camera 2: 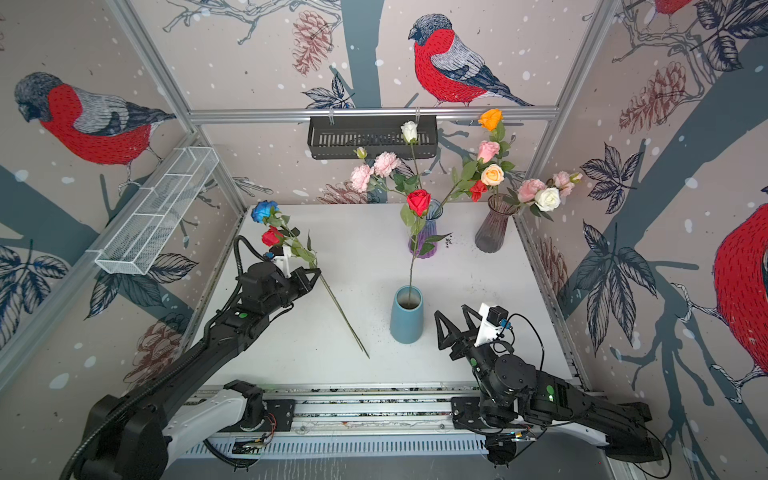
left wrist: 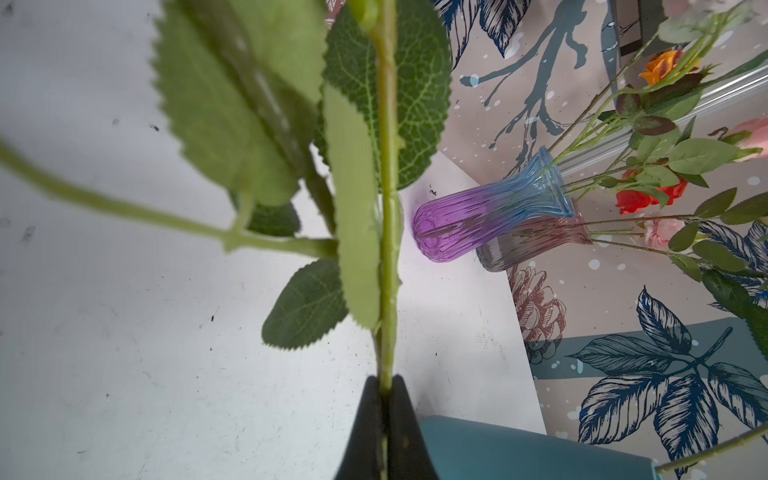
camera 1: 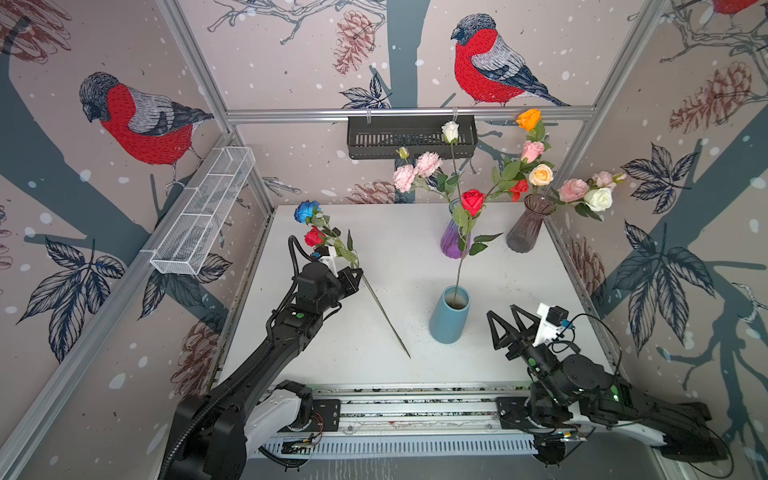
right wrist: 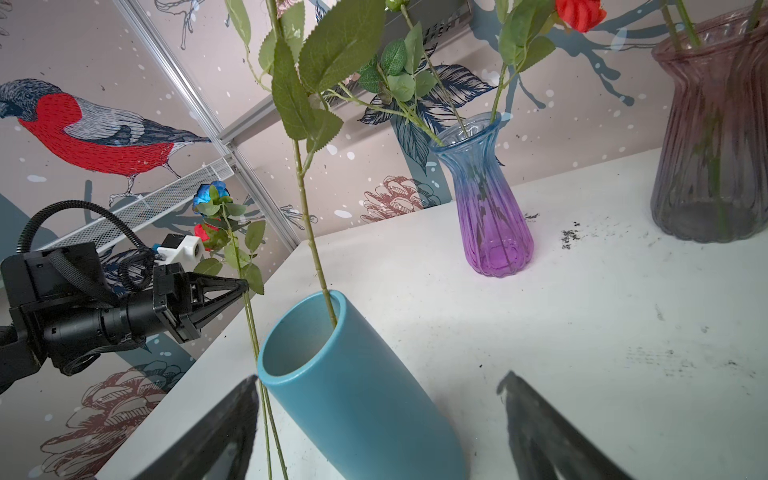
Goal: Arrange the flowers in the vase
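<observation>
left wrist view: left gripper [left wrist: 385, 384] was pinched tight on a green stem [left wrist: 388, 249], with leaves [left wrist: 232, 124] just past the fingertips. in both top views that stem ran tilted. its blue head [camera 1: 306, 210] and red head [camera 1: 314, 237] were up at the back left, and its bare lower end was near the table [camera 1: 365, 365], left of the blue vase [camera 1: 449, 320]. one red rose [camera 1: 473, 201] stood in the blue vase. purple vase [camera 1: 454, 241] behind it held pink carnations [camera 1: 428, 163] and a white rose [camera 1: 450, 131]. right gripper [camera 1: 503, 309] was spread wide, holding nothing, just right of the blue vase. smoky vase [camera 1: 525, 232] at the back right held mixed roses, including an orange rose [camera 1: 528, 118].
</observation>
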